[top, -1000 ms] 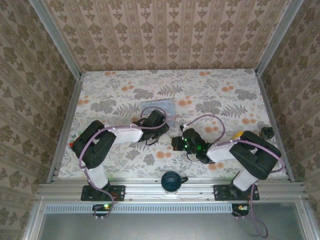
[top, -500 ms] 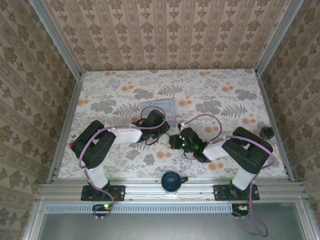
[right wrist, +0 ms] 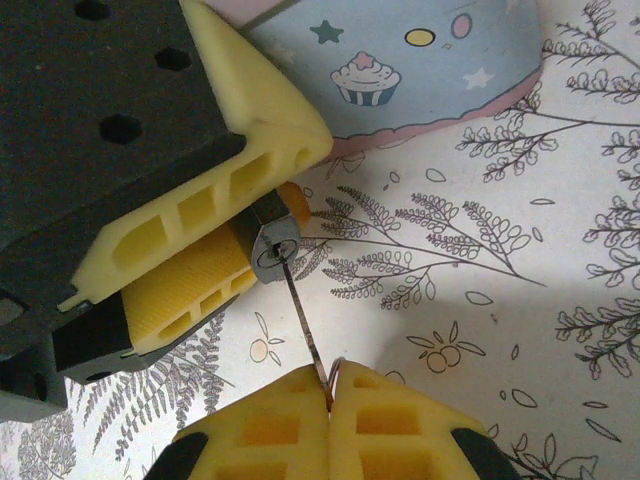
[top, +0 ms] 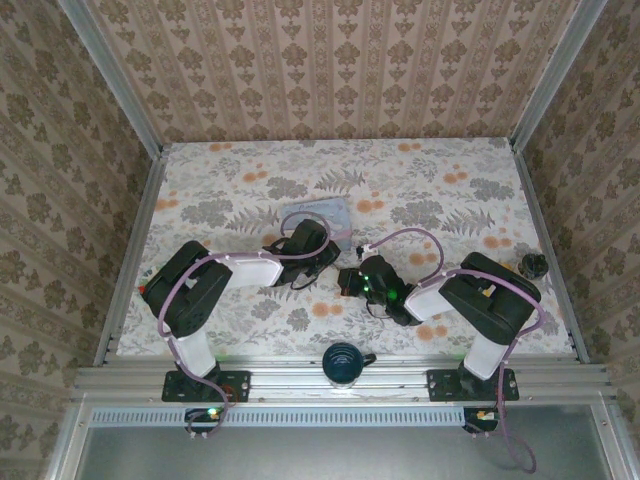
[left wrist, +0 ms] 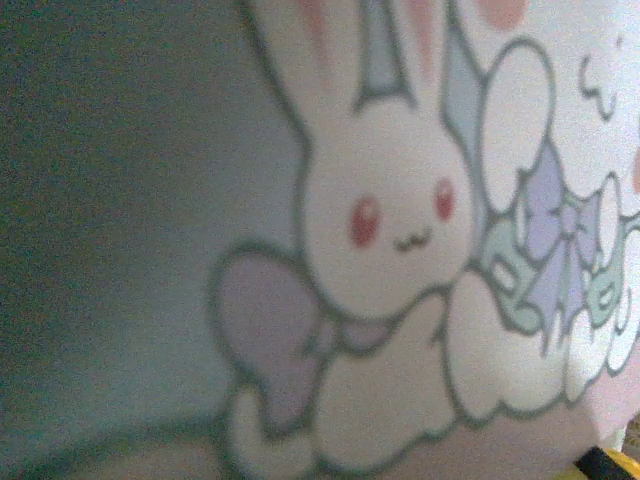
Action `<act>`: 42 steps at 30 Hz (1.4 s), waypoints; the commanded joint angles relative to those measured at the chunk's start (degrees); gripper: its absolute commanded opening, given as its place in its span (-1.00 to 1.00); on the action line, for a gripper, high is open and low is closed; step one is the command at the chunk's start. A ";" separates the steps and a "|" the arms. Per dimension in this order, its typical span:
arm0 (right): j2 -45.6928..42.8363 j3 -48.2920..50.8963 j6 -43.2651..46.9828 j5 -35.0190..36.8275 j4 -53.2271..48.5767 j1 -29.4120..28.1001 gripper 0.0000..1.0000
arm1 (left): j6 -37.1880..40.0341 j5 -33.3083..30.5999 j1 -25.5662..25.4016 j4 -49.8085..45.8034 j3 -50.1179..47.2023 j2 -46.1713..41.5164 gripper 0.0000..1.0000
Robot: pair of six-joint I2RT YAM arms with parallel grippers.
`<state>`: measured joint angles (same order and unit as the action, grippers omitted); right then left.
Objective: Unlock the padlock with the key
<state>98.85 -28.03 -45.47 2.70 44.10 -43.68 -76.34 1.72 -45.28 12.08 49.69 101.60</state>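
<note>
Left arm (top: 245, 268) is bent at the elbow, its forearm running low and rightward over the worktop (top: 230, 190) to a wrist beside the pale blue tin (top: 318, 215). The left end effector (right wrist: 272, 215) is clenched on the padlock (right wrist: 272, 245), whose dark body is pinched between yellow fingers (right wrist: 200, 215) just off the tin, keyhole facing out. The key (right wrist: 303, 320) meets that keyhole with its thin blade, depth not discernible, and is gripped in the clamped right end effector (right wrist: 328, 405), the right arm (top: 440, 298) reaching leftward from a bent elbow.
</note>
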 commanded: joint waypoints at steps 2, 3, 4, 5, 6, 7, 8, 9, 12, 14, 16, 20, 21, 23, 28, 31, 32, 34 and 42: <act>-1.02 0.69 -0.78 3.95 2.95 -0.20 -1.00 | -3.38 2.77 0.43 -1.22 -1.45 0.94 -0.74; -1.24 0.76 -0.76 4.04 2.93 -0.20 -1.00 | -3.35 2.87 0.37 -1.23 -1.44 0.97 -0.74; -1.37 0.79 -0.67 4.13 2.93 -0.23 -1.00 | -3.32 2.86 0.44 -1.21 -1.36 1.10 -0.74; -1.55 0.79 -0.62 4.16 2.93 -0.21 -1.00 | -3.44 2.99 0.37 -1.19 -1.35 1.21 -0.74; -1.64 0.72 -0.47 4.08 2.87 -0.18 -1.00 | -3.47 3.07 0.38 -1.11 -1.35 1.27 -0.74; -1.72 0.65 -0.49 4.11 2.84 -0.15 -1.00 | -3.47 3.21 0.38 -0.98 -1.35 1.38 -0.74; -1.78 0.68 -0.45 4.07 2.90 -0.11 -1.00 | -3.64 3.33 0.41 -0.78 -1.44 1.49 -0.74; -1.86 0.63 -0.40 4.07 2.92 -0.10 -1.00 | -3.80 3.49 0.39 -0.62 -1.44 1.58 -0.74; -1.99 0.52 -0.24 3.98 2.96 -0.10 -1.00 | -4.00 3.94 0.42 -0.06 -1.53 1.93 -0.74; -1.99 0.43 -0.23 3.90 2.97 -0.10 -1.00 | -4.24 4.25 0.38 0.16 -1.57 2.11 -0.74; -1.95 0.35 -0.10 3.82 3.10 -0.09 -1.00 | -4.33 4.40 0.37 0.37 -1.61 2.20 -0.74; -2.08 0.35 0.03 3.30 3.84 -0.12 -1.00 | -4.38 4.48 0.41 0.65 -1.70 2.11 -0.74; -2.08 0.42 0.12 3.20 4.02 -0.17 -1.00 | -4.35 4.52 0.41 0.62 -1.68 2.11 -0.74; -2.11 0.52 0.38 2.86 4.70 -0.09 -1.00 | -4.60 4.62 0.37 0.67 -1.70 2.20 -0.74; -2.34 1.27 0.56 2.53 6.00 -0.09 -1.00 | -5.20 5.03 0.45 1.48 -1.97 2.68 -0.74; -2.60 1.91 0.63 2.54 7.05 -0.10 -1.00 | -5.24 5.14 0.41 1.54 -1.88 2.81 -0.74; -2.76 1.93 0.56 2.45 6.90 -0.09 -1.00 | -5.31 5.14 0.40 1.62 -1.90 2.81 -0.74; -2.80 1.75 0.61 2.48 6.32 -0.11 -1.00 | -5.28 5.27 0.40 1.57 -1.88 2.76 -0.74; -1.38 0.36 0.24 1.64 5.16 1.00 -1.00 | -5.27 6.30 0.37 1.80 -1.79 2.64 -0.75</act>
<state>97.56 -26.57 -45.28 4.25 47.62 -43.24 -77.52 2.20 -44.91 15.49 49.45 102.26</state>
